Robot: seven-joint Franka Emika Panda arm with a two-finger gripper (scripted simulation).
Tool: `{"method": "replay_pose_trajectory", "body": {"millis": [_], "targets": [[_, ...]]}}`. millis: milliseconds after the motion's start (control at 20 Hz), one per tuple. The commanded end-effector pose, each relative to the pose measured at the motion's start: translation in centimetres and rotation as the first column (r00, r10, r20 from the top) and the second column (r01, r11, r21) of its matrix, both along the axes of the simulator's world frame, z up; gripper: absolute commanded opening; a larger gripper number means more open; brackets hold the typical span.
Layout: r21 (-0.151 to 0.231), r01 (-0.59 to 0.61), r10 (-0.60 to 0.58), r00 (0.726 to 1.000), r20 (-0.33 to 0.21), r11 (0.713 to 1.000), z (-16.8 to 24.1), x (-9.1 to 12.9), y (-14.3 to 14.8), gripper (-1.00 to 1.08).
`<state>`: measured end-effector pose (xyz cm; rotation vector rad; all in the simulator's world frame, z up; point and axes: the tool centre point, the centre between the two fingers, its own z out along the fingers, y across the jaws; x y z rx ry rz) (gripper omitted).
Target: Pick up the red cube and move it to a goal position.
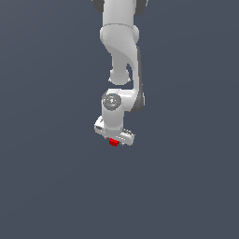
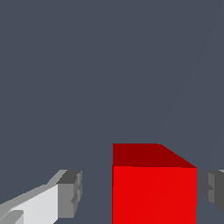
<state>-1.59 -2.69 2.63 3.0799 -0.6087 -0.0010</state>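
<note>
The red cube [image 1: 113, 142] is small and bright red, and sits just under the white hand in the exterior view. In the wrist view the red cube [image 2: 153, 188] is between the two fingers. My gripper [image 1: 115, 138] is straight over it, pointing down. In the wrist view my gripper [image 2: 142, 192] is open around the cube. One grey pad [image 2: 71, 194] stands well apart from the cube. The other pad [image 2: 214, 192] is close to the cube's side with a thin gap. I cannot tell whether the cube rests on the floor.
A plain dark grey-blue floor [image 1: 186, 186] spreads in every direction. The white arm [image 1: 122, 46] comes down from the top of the exterior view. No goal marker shows.
</note>
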Motion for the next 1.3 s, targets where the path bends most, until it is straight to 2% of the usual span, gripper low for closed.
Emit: {"method": "replay_pose_trajectory", "body": {"millis": [0,100,150,800,1250], "targets": [[0.001,0.017,-0.017,1.0,0.001,1.0,-0.5,0.0,-0.1,1.0],[0.001,0.019,-0.019,1.0,0.001,1.0,-0.6,0.0,0.0,1.0],[0.001,0.019,-0.019,1.0,0.001,1.0,-0.6,0.0,0.0,-1.0],[0.002,0.018,-0.018,1.0,0.001,1.0,-0.3,0.0,0.0,-1.0],[0.002,0.019,-0.019,1.0,0.001,1.0,3.9,0.5,0.5,-1.0]]}}
